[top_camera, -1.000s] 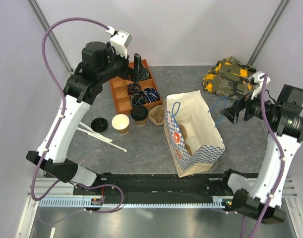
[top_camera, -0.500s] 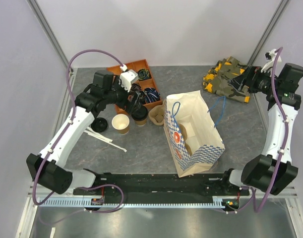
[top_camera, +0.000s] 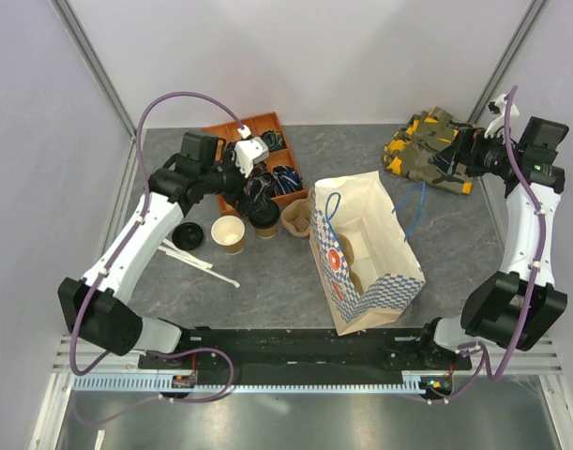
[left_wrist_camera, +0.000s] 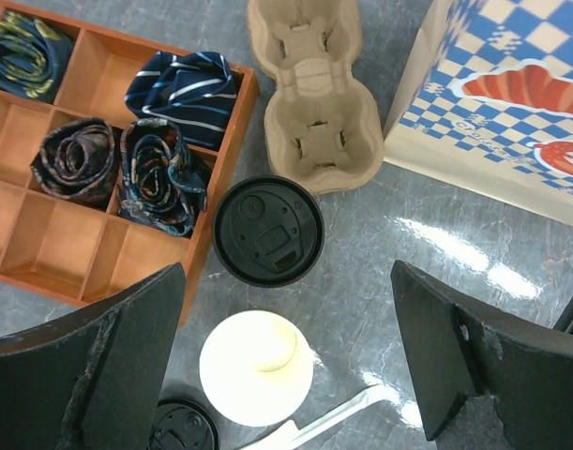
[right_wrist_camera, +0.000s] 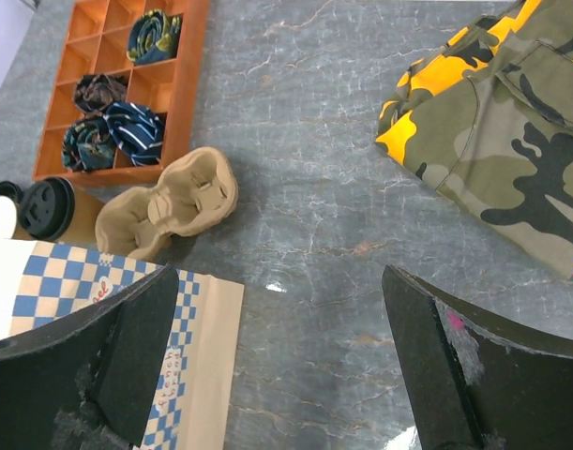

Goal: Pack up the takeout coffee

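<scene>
Lidded takeout coffee (left_wrist_camera: 268, 231) stands upright left of tabletop centre, crowded by tie tray (left_wrist_camera: 52, 248), lidless cup (left_wrist_camera: 256, 367) and pulp carrier (left_wrist_camera: 309, 94). Above it hangs the left gripper (left_wrist_camera: 288, 281), jaws wide and empty; the right gripper (right_wrist_camera: 278, 281) is wide too, over the far-right corner. Risk: a descending finger clips the tray wall or lidless cup and tips the coffee.

- One takeout coffee (left_wrist_camera: 267, 231), lidded.
- One lidless paper cup (left_wrist_camera: 256, 367).
- One loose black lid (left_wrist_camera: 183, 427).
- One moulded cup carrier (left_wrist_camera: 311, 94), with two wells.
- One paper bag (top_camera: 366, 253).
- One wooden tray (left_wrist_camera: 42, 234), holding four rolled ties (left_wrist_camera: 192, 89).
- One camouflage garment (right_wrist_camera: 511, 131).
- Thin white sticks (top_camera: 197, 261) on the desk: number unclear.
</scene>
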